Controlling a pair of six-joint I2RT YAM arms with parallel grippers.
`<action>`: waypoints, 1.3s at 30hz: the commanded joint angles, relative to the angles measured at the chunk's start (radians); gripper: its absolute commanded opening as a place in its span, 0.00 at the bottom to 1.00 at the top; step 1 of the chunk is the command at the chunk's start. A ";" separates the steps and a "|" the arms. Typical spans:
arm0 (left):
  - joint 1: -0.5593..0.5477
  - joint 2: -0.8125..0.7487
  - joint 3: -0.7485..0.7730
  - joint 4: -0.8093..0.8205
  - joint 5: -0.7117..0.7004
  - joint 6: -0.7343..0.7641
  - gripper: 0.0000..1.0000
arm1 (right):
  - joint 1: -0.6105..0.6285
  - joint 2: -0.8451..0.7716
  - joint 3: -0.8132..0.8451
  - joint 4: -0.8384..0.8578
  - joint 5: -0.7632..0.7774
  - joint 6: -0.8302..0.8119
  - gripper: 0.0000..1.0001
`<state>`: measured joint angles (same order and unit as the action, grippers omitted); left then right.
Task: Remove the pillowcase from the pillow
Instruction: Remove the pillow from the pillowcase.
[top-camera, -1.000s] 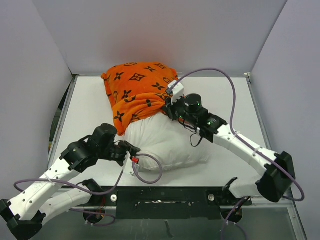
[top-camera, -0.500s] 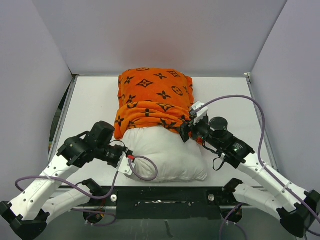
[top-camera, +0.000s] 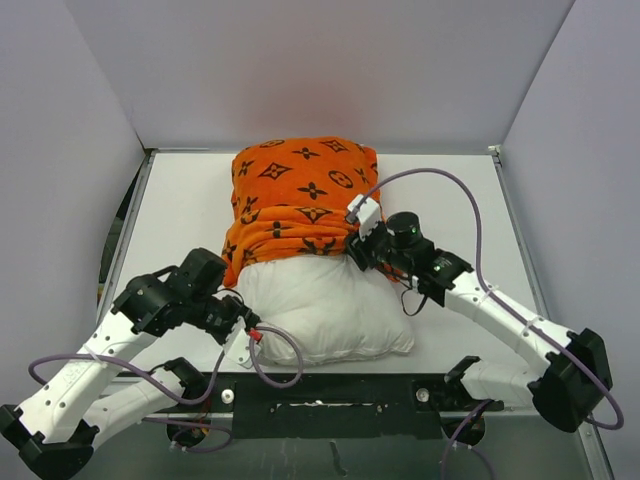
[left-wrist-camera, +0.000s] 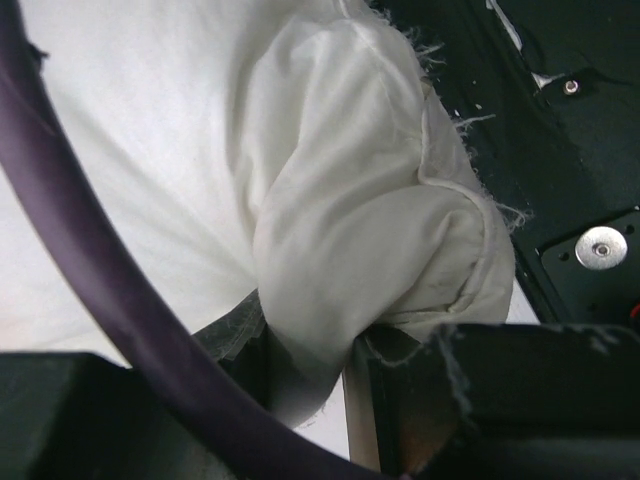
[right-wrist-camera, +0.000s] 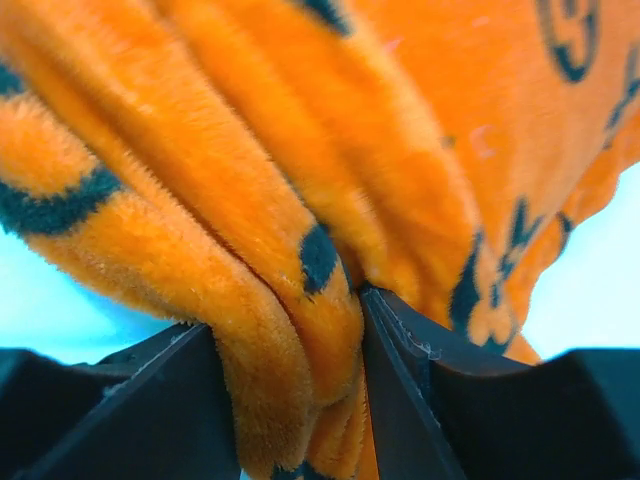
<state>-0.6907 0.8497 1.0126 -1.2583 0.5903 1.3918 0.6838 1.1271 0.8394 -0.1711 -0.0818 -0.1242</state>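
Note:
The orange pillowcase (top-camera: 305, 195) with black motifs covers the far half of the white pillow (top-camera: 320, 305), whose near half lies bare on the table. My left gripper (top-camera: 237, 318) is shut on the pillow's near left corner. In the left wrist view a fold of white pillow (left-wrist-camera: 350, 200) is pinched in that left gripper (left-wrist-camera: 330, 380). My right gripper (top-camera: 352, 252) sits at the pillowcase's bunched hem on the right side. The right wrist view shows a thick fold of plush pillowcase (right-wrist-camera: 300, 150) filling the right gripper (right-wrist-camera: 290, 380), touching both fingers.
The white table (top-camera: 180, 210) is boxed in by grey walls on three sides. A black rail (top-camera: 330, 400) runs along the near edge. Purple cables loop beside the left gripper (top-camera: 275, 350) and above the right arm (top-camera: 440, 180). One cable crosses the left wrist view (left-wrist-camera: 90, 270).
The right gripper let go of the hem, swung toward the near right, then came partway back and is closing on the hem again. The pillowcase shifted rightward. The left gripper kept hold of the pillow corner.

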 joint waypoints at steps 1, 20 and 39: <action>0.002 -0.049 0.038 -0.227 0.057 0.158 0.00 | -0.073 0.107 0.158 0.109 0.021 -0.020 0.42; 0.000 -0.092 0.167 -0.470 -0.018 0.179 0.00 | -0.229 0.663 0.609 0.222 0.474 0.147 0.09; -0.015 -0.100 -0.218 0.831 0.013 -0.136 0.98 | -0.174 0.459 0.365 0.194 0.188 0.230 0.06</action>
<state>-0.6926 0.6933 0.8051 -0.7952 0.4999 1.2854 0.5129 1.6222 1.2346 0.0280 0.1097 0.0643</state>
